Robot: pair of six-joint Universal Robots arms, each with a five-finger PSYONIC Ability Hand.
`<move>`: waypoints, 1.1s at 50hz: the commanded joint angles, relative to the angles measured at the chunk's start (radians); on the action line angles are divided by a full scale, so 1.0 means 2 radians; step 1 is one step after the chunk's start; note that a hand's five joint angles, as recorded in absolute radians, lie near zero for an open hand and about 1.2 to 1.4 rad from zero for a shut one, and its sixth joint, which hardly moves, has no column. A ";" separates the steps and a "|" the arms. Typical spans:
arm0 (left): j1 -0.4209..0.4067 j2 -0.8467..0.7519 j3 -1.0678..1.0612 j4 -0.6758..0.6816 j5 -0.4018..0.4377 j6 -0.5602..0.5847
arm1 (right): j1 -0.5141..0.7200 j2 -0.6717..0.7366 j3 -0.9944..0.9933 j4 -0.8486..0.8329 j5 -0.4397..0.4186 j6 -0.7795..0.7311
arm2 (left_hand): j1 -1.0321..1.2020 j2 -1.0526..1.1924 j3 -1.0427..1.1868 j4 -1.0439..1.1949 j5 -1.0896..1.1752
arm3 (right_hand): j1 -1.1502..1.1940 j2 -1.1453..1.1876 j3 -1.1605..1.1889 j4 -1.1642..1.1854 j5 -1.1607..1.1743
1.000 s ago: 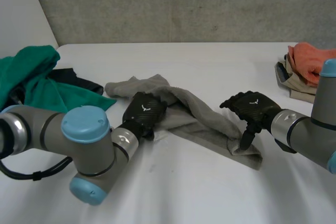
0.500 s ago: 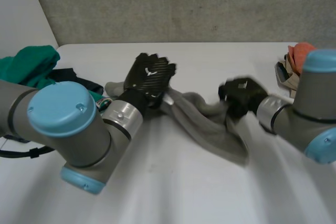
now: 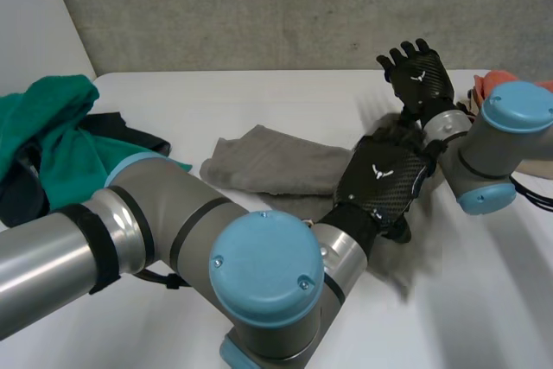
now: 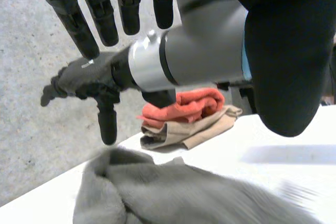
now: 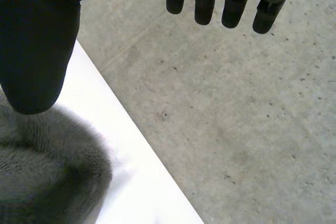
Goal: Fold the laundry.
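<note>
Where your left hand [image 3: 380, 183] holds its fingers straight and released, the grey plush cloth [image 3: 276, 166] lies rumpled under its palm | right hand [image 3: 419, 75] raised beyond those fingertips, fingers spread, grasping nothing.

Left robot hand [image 3: 380, 183] covers part of the grey cloth [image 3: 276, 162].

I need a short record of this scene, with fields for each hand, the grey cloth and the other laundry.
left hand: open, fingers straight, over the grey cloth's right end, holding nothing
right hand: open, raised above the table, fingers spread
grey cloth: lying on the white table, unheld
other laundry: green cloth at the table's left; orange cloth on a beige cloth at its right
</note>
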State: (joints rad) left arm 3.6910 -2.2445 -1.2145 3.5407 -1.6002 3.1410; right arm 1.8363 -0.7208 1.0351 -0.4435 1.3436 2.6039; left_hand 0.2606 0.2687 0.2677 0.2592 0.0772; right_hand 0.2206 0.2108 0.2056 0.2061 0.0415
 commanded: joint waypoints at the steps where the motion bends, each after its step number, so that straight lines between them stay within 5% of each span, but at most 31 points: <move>1: 0.027 0.081 -0.046 0.000 0.003 0.009 | -0.028 -0.077 0.037 0.056 0.002 0.003 | -0.007 -0.011 -0.011 -0.007 -0.003 | -0.023 -0.018 -0.016 -0.016 -0.021; 9: 0.135 0.163 -0.130 0.001 0.004 0.098 | -0.038 -0.184 0.093 0.232 0.002 -0.001 | 0.015 0.011 0.011 0.015 0.019 | -0.023 -0.018 -0.016 -0.016 -0.021; 18: 0.247 0.120 -0.154 -0.009 0.051 0.174 | -0.038 -0.268 0.212 0.444 -0.008 -0.004 | 0.086 0.082 0.083 0.087 0.091 | -0.003 0.002 0.004 0.004 -0.001; 25: 0.291 0.031 -0.099 -0.021 0.124 0.192 | -0.034 -0.342 0.371 0.341 -0.003 -0.006 | 0.087 0.083 0.083 0.087 0.091 | 0.029 0.034 0.037 0.036 0.031; 35: 0.297 -0.097 0.037 -0.112 0.134 0.199 | -0.002 -0.357 0.499 0.207 0.024 -0.003 | 0.094 0.090 0.090 0.095 0.098 | 0.035 0.040 0.042 0.042 0.037; 39: 0.293 -0.122 0.073 -0.147 0.136 0.204 | 0.007 -0.344 0.516 0.146 0.048 -0.005 | 0.199 0.195 0.196 0.200 0.204 | 0.146 0.151 0.153 0.153 0.148; 40: 0.291 -0.123 0.079 -0.152 0.135 0.207 | 0.007 -0.338 0.517 0.136 0.048 -0.006 | 0.327 0.323 0.324 0.328 0.332 | 0.187 0.192 0.195 0.194 0.189; 42: 0.289 -0.123 0.081 -0.152 0.132 0.208 | 0.007 -0.329 0.519 0.124 0.048 -0.007 | 0.514 0.510 0.511 0.515 0.519 | 0.284 0.289 0.291 0.291 0.286; 43: 0.289 -0.122 0.081 -0.151 0.131 0.208 | 0.007 -0.317 0.518 0.110 0.049 -0.007 | 0.567 0.563 0.564 0.568 0.572 | 0.449 0.454 0.456 0.456 0.451; 45: 0.283 -0.114 0.081 -0.148 0.127 0.206 | 0.005 -0.306 0.515 0.094 0.049 -0.007 | 0.568 0.564 0.564 0.569 0.572 | 0.587 0.592 0.595 0.595 0.590; 50: 0.265 -0.035 0.060 -0.152 0.098 0.201 | -0.002 -0.308 0.504 0.065 0.049 -0.011 | 0.568 0.564 0.564 0.569 0.572 | 0.588 0.593 0.595 0.595 0.590; 55: 0.246 0.092 -0.003 -0.170 0.066 0.187 | -0.008 -0.388 0.470 0.096 0.054 -0.052 | 0.568 0.564 0.564 0.569 0.572 | 0.588 0.593 0.595 0.595 0.590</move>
State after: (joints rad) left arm 4.2250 -2.3298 -1.0932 3.2325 -1.3973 3.5440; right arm 1.8356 -1.3497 2.0444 -0.3050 1.4463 2.5752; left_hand 1.1320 1.1937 1.1866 1.1956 0.9875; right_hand 1.1305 1.1739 1.1810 1.1929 0.9804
